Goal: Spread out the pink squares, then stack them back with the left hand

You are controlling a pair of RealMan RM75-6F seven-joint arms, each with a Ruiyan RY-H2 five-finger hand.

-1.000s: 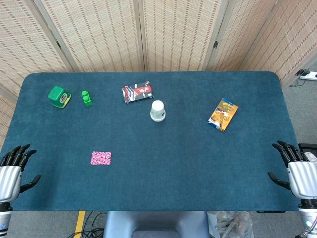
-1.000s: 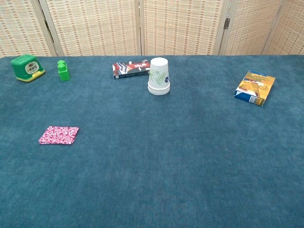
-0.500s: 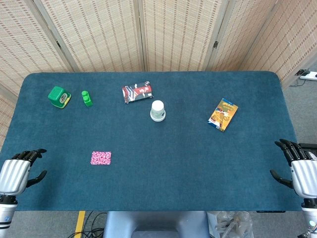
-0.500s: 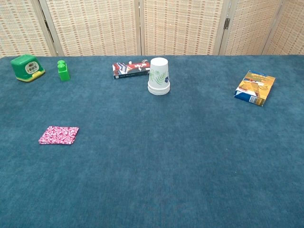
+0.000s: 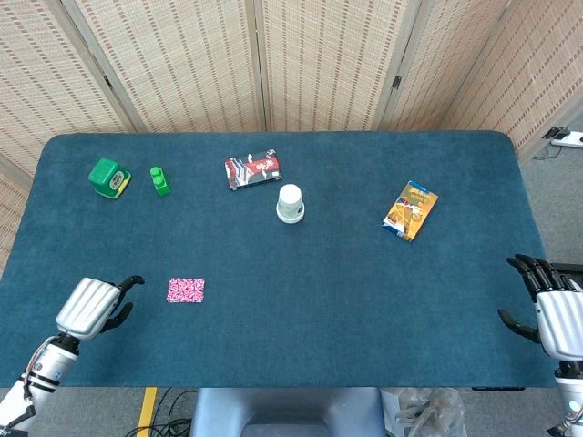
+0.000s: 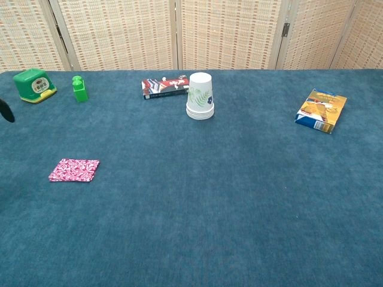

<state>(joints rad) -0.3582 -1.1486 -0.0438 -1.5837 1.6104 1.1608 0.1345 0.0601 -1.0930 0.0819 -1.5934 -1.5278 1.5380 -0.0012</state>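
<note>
The pink squares [image 5: 186, 290] lie in one flat stack on the blue table, front left; the chest view shows the same stack [image 6: 74, 170]. My left hand [image 5: 91, 308] hovers over the table just left of the stack, apart from it, fingers mostly closed and holding nothing. Only a dark fingertip [image 6: 6, 111] of it shows at the chest view's left edge. My right hand [image 5: 552, 309] hangs past the table's right front edge, fingers apart and empty.
At the back left stand a green box [image 5: 109, 177] and a small green bottle [image 5: 160, 180]. A red-and-black packet [image 5: 253, 170] and a stack of white paper cups [image 5: 290, 203] sit mid-table. An orange box [image 5: 410, 210] lies to the right.
My left hand has moved right and forward from over the table's front left corner to a spot over the table beside the pink stack. The right hand has barely shifted.
</note>
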